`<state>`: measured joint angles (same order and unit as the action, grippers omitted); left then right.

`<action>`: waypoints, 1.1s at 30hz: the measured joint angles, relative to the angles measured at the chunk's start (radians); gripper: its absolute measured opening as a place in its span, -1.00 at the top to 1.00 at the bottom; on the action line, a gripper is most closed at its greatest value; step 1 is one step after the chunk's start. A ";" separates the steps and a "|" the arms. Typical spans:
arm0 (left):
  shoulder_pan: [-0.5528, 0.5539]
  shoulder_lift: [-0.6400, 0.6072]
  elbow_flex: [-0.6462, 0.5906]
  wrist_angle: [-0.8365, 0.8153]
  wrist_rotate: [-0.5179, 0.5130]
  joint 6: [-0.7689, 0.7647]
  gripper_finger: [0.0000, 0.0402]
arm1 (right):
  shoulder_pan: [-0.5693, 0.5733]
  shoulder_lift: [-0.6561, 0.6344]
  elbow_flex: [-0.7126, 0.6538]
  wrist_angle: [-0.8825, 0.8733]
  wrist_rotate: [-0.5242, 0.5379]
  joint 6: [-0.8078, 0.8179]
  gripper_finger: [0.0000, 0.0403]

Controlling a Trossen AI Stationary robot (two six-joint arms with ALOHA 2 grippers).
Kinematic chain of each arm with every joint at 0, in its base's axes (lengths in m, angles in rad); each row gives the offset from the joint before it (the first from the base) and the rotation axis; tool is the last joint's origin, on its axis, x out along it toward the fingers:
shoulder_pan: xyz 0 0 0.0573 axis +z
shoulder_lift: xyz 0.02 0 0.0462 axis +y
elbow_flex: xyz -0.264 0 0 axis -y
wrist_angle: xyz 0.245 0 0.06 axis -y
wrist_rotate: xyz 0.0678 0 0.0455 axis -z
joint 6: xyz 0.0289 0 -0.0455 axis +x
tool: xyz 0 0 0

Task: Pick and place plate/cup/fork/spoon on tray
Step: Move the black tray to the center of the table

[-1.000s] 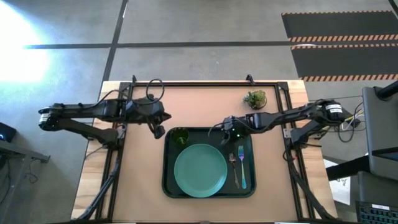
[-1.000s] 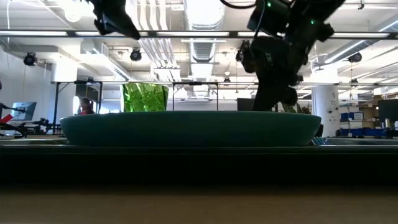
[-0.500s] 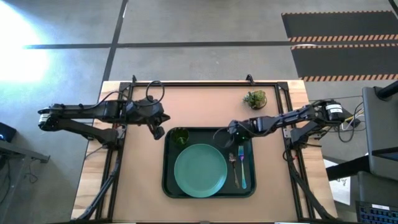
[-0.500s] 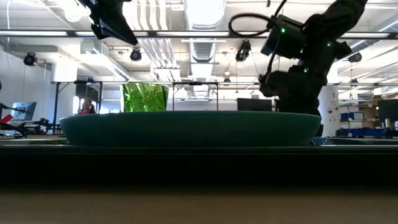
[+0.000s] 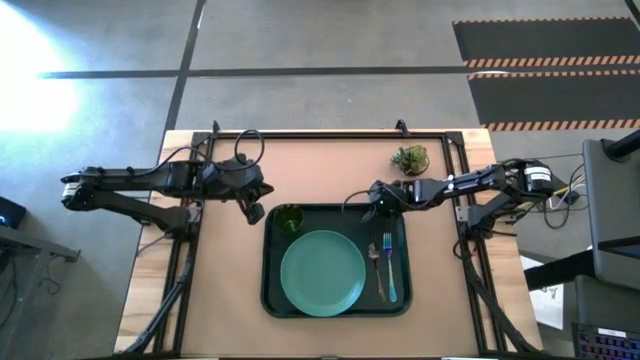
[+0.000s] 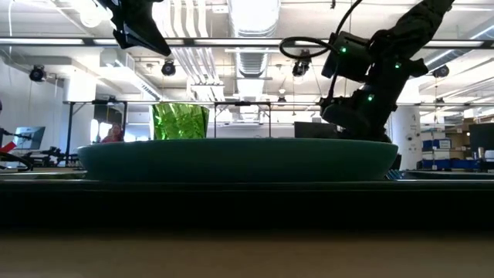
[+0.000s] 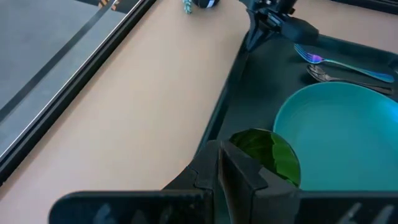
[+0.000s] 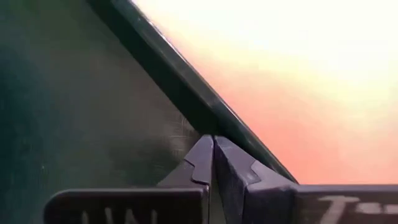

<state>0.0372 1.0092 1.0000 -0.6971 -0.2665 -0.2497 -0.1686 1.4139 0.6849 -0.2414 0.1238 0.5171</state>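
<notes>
The dark green tray (image 5: pixel 272 290) lies mid-table. On it rest the teal plate (image 5: pixel 322 272), the olive-green cup (image 5: pixel 290 218) standing in the far left corner, and the spoon (image 5: pixel 376 268) and fork (image 5: pixel 388 265) side by side right of the plate. My left gripper (image 5: pixel 255 210) is shut and empty, raised above the table just left of the cup (image 7: pixel 267 152). My right gripper (image 5: pixel 372 200) is shut and empty at the tray's far rim (image 8: pixel 186 93), beyond the fork's tines (image 7: pixel 305 55). My right gripper's shut fingertips (image 8: pixel 205 152) stand right at the inner side of the tray's far rim, slanting down from the table's right. I cannot tell whether they touch the tray.
A small spiky potted plant (image 5: pixel 410 158) stands at the far right of the table, close behind my right arm. Bare table lies left of the tray and along the far edge.
My right gripper has drawn back from beside the plate toward the table's far right, ending at the tray's far rim. It has stayed shut. The fork, spoon, plate and cup have kept still.
</notes>
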 joint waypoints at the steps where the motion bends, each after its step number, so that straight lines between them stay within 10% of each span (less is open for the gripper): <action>1: 0.000 0.000 0.000 0.000 0.000 0.000 1.00 | -0.010 0.000 0.000 0.001 0.002 -0.006 0.96; 33: -0.023 -0.037 -0.100 -0.113 0.151 -0.094 1.00 | -0.124 -0.066 0.033 0.246 -0.132 -0.119 0.96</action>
<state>0.0147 0.9726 0.9002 -0.8105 -0.1150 -0.3435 -0.2927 1.3476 0.7181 0.0042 -0.0082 0.3978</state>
